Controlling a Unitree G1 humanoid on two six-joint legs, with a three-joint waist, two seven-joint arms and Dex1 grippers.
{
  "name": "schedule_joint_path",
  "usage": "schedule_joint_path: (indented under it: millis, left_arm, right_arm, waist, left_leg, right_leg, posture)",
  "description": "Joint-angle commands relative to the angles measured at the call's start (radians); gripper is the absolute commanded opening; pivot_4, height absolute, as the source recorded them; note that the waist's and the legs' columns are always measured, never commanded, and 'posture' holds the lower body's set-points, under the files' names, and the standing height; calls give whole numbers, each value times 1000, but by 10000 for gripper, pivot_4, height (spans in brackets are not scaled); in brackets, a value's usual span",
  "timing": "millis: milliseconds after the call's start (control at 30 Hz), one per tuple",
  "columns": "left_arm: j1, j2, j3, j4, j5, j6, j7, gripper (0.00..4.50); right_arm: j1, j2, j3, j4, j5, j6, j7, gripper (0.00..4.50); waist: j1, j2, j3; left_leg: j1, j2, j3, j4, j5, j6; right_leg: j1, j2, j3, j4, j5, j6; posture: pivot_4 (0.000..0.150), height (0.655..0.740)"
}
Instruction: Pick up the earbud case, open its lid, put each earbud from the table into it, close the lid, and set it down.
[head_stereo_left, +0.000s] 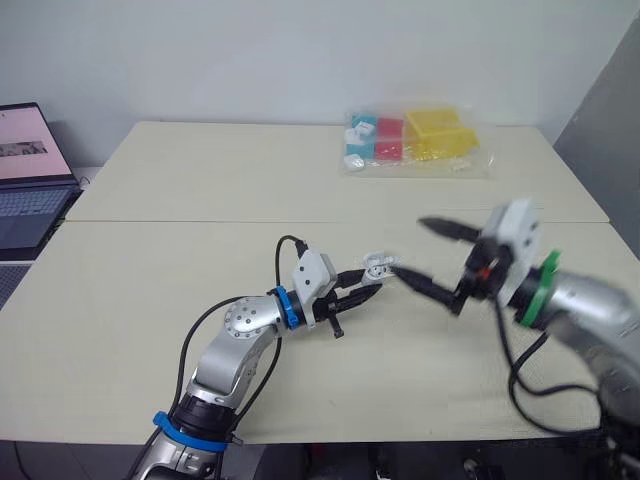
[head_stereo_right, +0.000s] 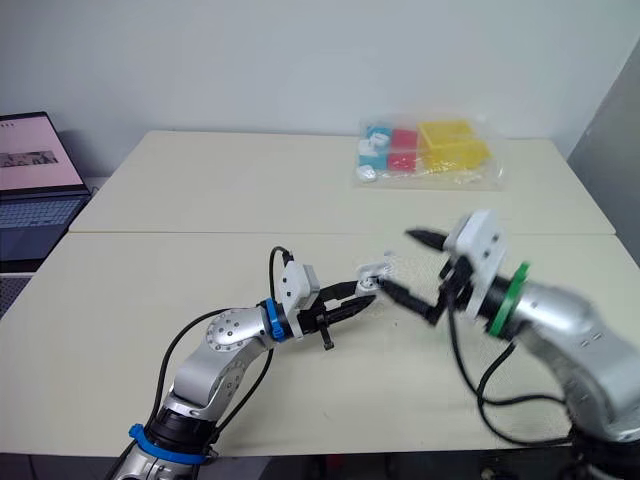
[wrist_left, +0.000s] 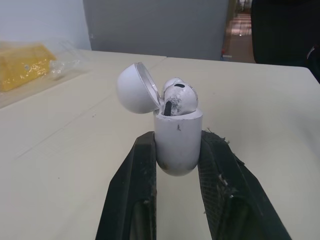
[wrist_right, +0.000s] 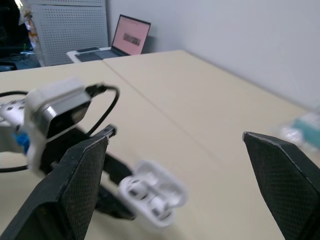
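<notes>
Left end effector (head_stereo_left: 368, 282) clenched on the small white glossy earbud case (wrist_left: 177, 140), hinged lid (wrist_left: 132, 89) tipped open, two white earbuds (wrist_left: 180, 97) seated inside, over the beige surface (head_stereo_left: 200, 200). Right end effector (head_stereo_left: 412, 248) spread wide just beside it.

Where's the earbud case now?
In the eye views, the small white plastic earbud case, lid open, sits clamped in the left end effector over the middle of the beige table, the open right end effector to its right.
</notes>
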Motion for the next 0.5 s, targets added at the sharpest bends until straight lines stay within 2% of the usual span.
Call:
schedule_joint_path:
  millis: [33,100,133,200,367,400,500]
  left_arm:
    - [-26,-8,5,-37,-24,-7,-16,7795]
    - [-33,-11,3,-31,-29,-8,-23,7795]
    - [-37,-12,0,-28,-32,-11,-34,7795]
    - [-44,-13,-7,-24,-33,-18,-49,7795]
    - [-48,-13,-16,-14,-24,-37,-70,7795]
    - [-48,-12,-18,-10,-19,-44,-76,7795]
    - [-52,-13,-22,-1,-14,-54,-81,7795]
  right_arm:
    - [-84,-28,-22,68,59,52,1,38903]
    - [-136,-83,28,118,-6,39,38,32331]
    - [-192,-136,115,183,-86,24,87,27496]
    - [-279,-186,234,286,-183,14,142,20864]
    - [-423,-156,372,458,-306,-19,215,1400]
    - [-441,-151,397,483,-324,-29,245,0]
    - [-468,-139,434,528,-362,-54,305,0]
  waist:
    - [0,0,0]
    - [0,0,0]
    - [0,0,0]
    - [-2,0,0]
    - [-2,0,0]
    - [-2,0,0]
    - [-1,0,0]
  left_leg:
    - [-1,0,0,-1,0,0]
    - [-1,0,0,-1,0,0]
    - [-2,0,1,-1,0,0]
    - [-2,0,4,-1,0,0]
    - [-3,0,4,-1,0,0]
    - [-3,0,4,-1,0,0]
    - [-4,0,3,-2,0,0]
  right_leg:
    - [0,0,0,0,0,0]
    - [-1,0,0,0,0,-1]
    - [-3,0,1,0,0,0]
    - [-4,0,1,1,0,0]
    - [-5,0,2,1,0,0]
    - [-6,1,2,1,0,0]
    - [-6,0,2,0,0,0]
  posture:
    - [1500,7400]
    - [1500,7400]
    - [1500,7400]
    - [1500,7400]
    - [1500,7400]
    - [1500,7400]
    - [1500,7400]
